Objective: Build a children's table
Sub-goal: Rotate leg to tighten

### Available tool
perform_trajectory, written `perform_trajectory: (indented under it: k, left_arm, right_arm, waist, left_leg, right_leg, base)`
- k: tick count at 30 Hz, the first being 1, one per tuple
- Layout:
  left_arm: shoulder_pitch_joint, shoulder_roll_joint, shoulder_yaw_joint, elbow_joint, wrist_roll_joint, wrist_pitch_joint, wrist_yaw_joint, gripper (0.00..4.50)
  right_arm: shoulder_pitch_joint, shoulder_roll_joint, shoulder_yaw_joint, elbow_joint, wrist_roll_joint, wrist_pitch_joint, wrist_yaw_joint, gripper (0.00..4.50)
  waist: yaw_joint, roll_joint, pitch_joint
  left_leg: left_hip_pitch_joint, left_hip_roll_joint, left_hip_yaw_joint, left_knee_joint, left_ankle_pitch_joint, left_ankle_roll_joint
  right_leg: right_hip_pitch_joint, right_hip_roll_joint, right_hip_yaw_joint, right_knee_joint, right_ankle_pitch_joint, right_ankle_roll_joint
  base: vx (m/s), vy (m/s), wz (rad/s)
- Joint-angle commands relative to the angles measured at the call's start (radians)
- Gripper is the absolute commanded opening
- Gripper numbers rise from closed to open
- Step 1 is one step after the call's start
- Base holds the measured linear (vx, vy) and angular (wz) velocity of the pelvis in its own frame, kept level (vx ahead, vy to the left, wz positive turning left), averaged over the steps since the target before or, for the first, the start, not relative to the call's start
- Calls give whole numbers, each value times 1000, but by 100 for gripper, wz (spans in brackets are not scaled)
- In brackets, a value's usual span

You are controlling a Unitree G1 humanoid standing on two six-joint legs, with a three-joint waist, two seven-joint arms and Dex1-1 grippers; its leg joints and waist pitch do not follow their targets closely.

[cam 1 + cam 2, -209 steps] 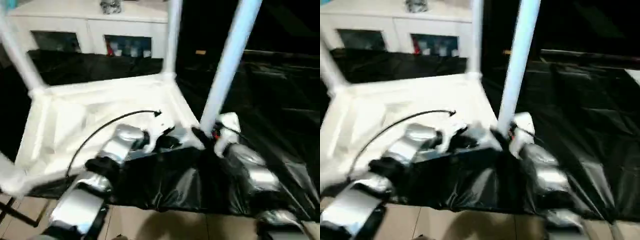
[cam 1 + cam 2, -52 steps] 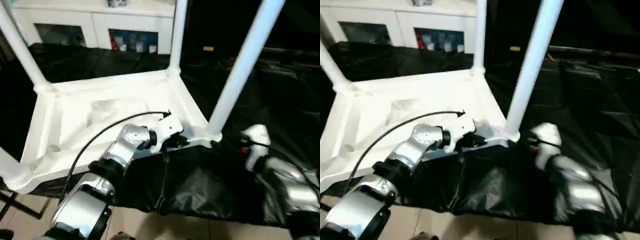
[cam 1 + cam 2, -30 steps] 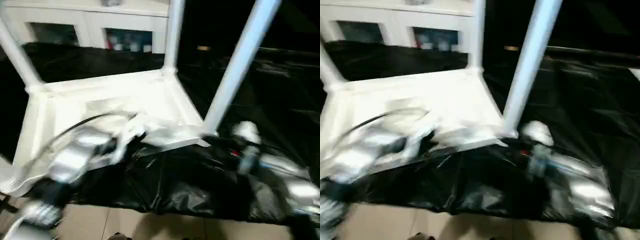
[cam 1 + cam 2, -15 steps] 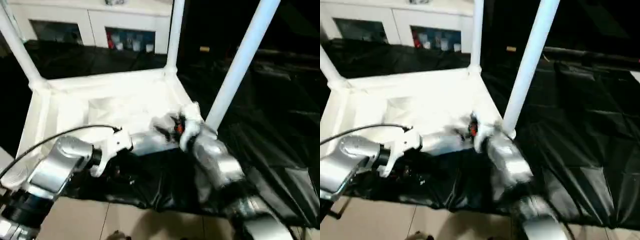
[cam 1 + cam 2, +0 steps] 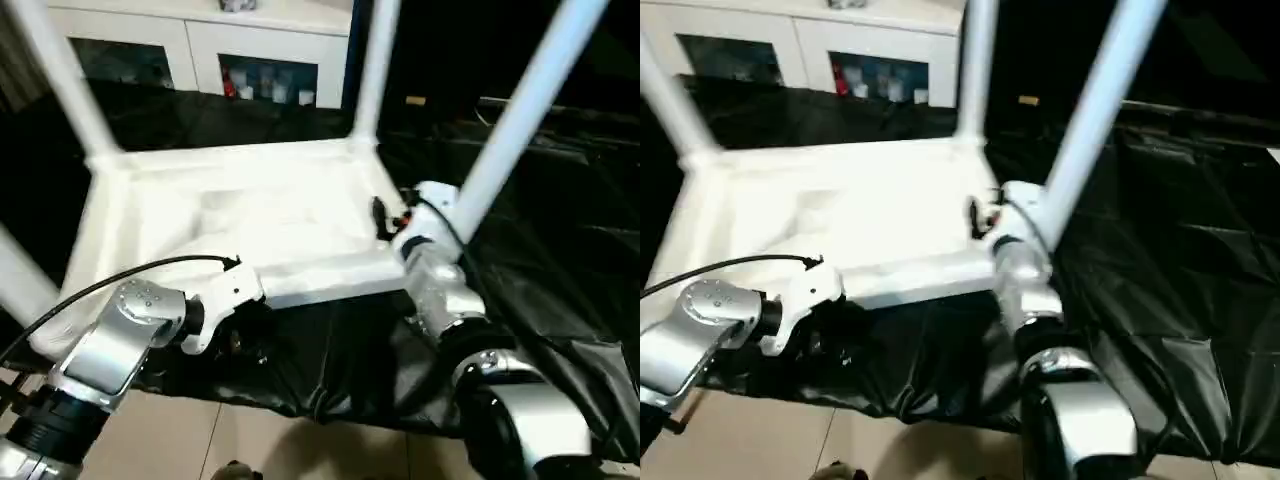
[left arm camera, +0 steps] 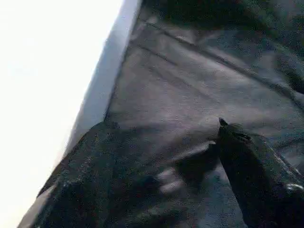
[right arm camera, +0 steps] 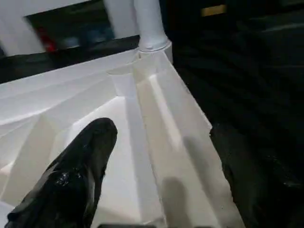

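Right wrist view: right gripper (image 7: 161, 156) open-jawed (empty) over upturned children's table (image 5: 250, 215).

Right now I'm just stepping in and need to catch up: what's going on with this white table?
The children's table lies upside down on black sheeting, with legs standing up from its corners. The left gripper is open, off the table's near edge over the sheeting. The right gripper is open too, straddling the rim by the near right leg. Neither holds anything.
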Motion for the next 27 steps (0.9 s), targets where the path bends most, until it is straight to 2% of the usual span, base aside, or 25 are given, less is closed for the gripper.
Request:
perform_trajectory:
  k: [1,3,5,7,8,9,10,11,12,13,14,16,17,18,19,20,21,22,23,24,25,26,27]
  left_arm:
    - [-29,-10,26,31,33,-26,68,366]
    - [-42,-32,32,55,40,-43,106,366]
    - [-56,-52,37,76,47,-53,141,366]
    - [-69,-72,42,96,50,-66,174,366]
    - [-71,-83,45,100,48,-76,188,366]
    - [-71,-90,48,101,46,-83,196,366]
    - [-68,-105,58,103,39,-113,217,366]
    - [-65,-111,64,104,35,-134,225,366]
    - [-55,-124,81,103,29,-166,252,366]
    - [-45,-134,97,103,22,-196,275,366]
    - [-40,-139,107,103,19,-212,289,366]
    - [-18,-157,140,101,2,-252,324,366]
    - [5,-161,159,91,-14,-271,326,366]
    - [41,-161,179,74,-32,-289,328,366]
    - [64,-158,189,63,-41,-302,327,366]
    - [91,-160,204,55,-46,-327,338,366]
    - [104,-162,212,53,-46,-345,348,396]
    - [131,-173,234,53,-50,-377,373,396]
    - [157,-183,254,51,-56,-405,393,401]
    - [179,-195,276,48,-58,-427,423,407]
    - [203,-218,308,52,-58,-476,474,407]
    - [203,-218,308,52,-58,-476,474,434]
    - [216,-233,328,55,-57,-508,508,443]
  right_arm:
    - [-8,-73,-63,42,22,-36,-46,368]
    - [-17,-112,-75,66,20,-54,-47,368]
    - [-19,-145,-83,75,18,-61,-46,368]
    - [-24,-176,-91,86,14,-69,-48,368]
    - [-27,-197,-97,94,13,-72,-47,368]
    - [-28,-213,-102,99,13,-74,-45,368]
    - [-32,-257,-112,112,10,-80,-37,368]
    - [-32,-270,-114,116,8,-81,-35,368]
    - [-31,-296,-116,120,3,-83,-30,368]
    - [-31,-312,-115,123,0,-87,-20,368]
    - [-30,-321,-115,125,-2,-89,-14,368]
    - [-27,-338,-109,129,-9,-93,21,368]
    - [-19,-337,-104,114,-2,-86,76,368]
    - [-4,-330,-94,88,8,-74,168,368]
    - [10,-323,-84,65,14,-66,233,368]
    - [33,-312,-64,27,16,-58,303,368]
    - [46,-306,-49,8,16,-56,340,368]
    - [83,-293,-22,-50,29,-38,411,368]
    - [121,-282,2,-109,42,-18,459,368]
    - [158,-272,24,-171,56,7,493,368]
    - [210,-262,54,-253,74,34,524,368]
    - [210,-262,54,-253,74,34,524,368]
    - [240,-257,72,-303,85,49,537,368]
  waist:
    - [-13,14,-67]
    - [-11,11,-69]
    - [-8,12,-72]
    - [-9,7,-72]
    - [-7,6,-75]
    - [-7,16,-76]
    - [-8,13,-79]
    - [-9,10,-79]
    - [-8,13,-81]
    - [-7,11,-81]
    - [-7,14,-83]
    - [-13,11,-84]
    - [-13,10,-84]
    - [-20,25,-82]
    - [-21,23,-82]
    - [-25,24,-82]
    - [-33,26,-81]
    - [-35,36,-81]
    - [-36,38,-78]
    - [-39,35,-76]
    - [-36,40,-75]
    - [-36,36,-77]
    - [-35,40,-78]
  left_leg:
    - [35,26,-8,-75,-327,-59]
    - [28,24,-10,-74,-330,-56]
    - [30,24,-8,-71,-317,-50]
    - [18,22,-9,-70,-289,-41]
    - [18,22,-9,-67,-272,-35]
    - [15,21,-11,-67,-263,-35]
    - [18,20,-9,-62,-251,-28]
    - [15,19,-7,-61,-241,-23]
    - [10,18,-8,-59,-218,-14]
    - [10,18,-7,-57,-211,-9]
    - [7,17,-6,-54,-197,-1]
    - [-3,16,-7,-51,-169,22]
    - [-1,16,-8,-50,-170,26]
    - [-6,16,-8,-50,-196,36]
    - [-9,19,-10,-52,-196,36]
    - [-7,20,-11,-51,-207,46]
    - [-6,22,-11,-52,-219,54]
    - [-1,25,-12,-53,-231,52]
    - [-1,27,-12,-54,-245,53]
    - [-3,29,-13,-57,-261,53]
    - [0,32,-15,-60,-272,48]
    - [2,33,-14,-58,-280,45]
    - [4,33,-15,-59,-285,42]
  right_leg:
    - [21,-37,43,-65,-259,-165]
    - [26,-37,44,-62,-265,-161]
    - [26,-36,44,-62,-248,-162]
    - [34,-36,43,-58,-222,-165]
    - [36,-37,43,-56,-209,-164]
    - [37,-38,42,-53,-199,-166]
    - [37,-33,40,-53,-164,-175]
    - [39,-32,40,-52,-147,-180]
    - [43,-32,39,-48,-115,-188]
    - [43,-32,38,-48,-104,-191]
    - [45,-30,38,-45,-71,-200]
    - [52,-30,35,-40,-27,-212]
    - [51,-30,34,-41,-38,-212]
    - [52,-31,34,-47,-51,-218]
    - [56,-34,33,-46,-59,-220]
    - [53,-33,33,-48,-72,-223]
    - [52,-32,32,-52,-91,-228]
    - [47,-32,32,-54,-114,-239]
    - [47,-32,32,-58,-125,-238]
    - [49,-27,33,-60,-130,-232]
    - [48,-31,33,-61,-143,-229]
    - [46,-30,34,-63,-153,-221]
    - [45,-31,33,-63,-166,-225]
  base:
    - [0,0,0]
    - [0,0,0]
    - [0,0,0]
    - [0,0,0]
    - [0,0,0]
    - [0,0,0]
    - [0,0,0]
    - [0,0,0]
    - [0,0,0]
    - [0,0,0]
    - [0,0,0]
    - [0,0,0]
    - [0,0,0]
    - [0,0,0]
    - [0,0,0]
    - [0,0,0]
    - [0,0,0]
    - [0,0,0]
    - [0,0,0]
    - [0,0,0]
    - [0,0,0]
    - [0,0,0]
    - [0,0,0]
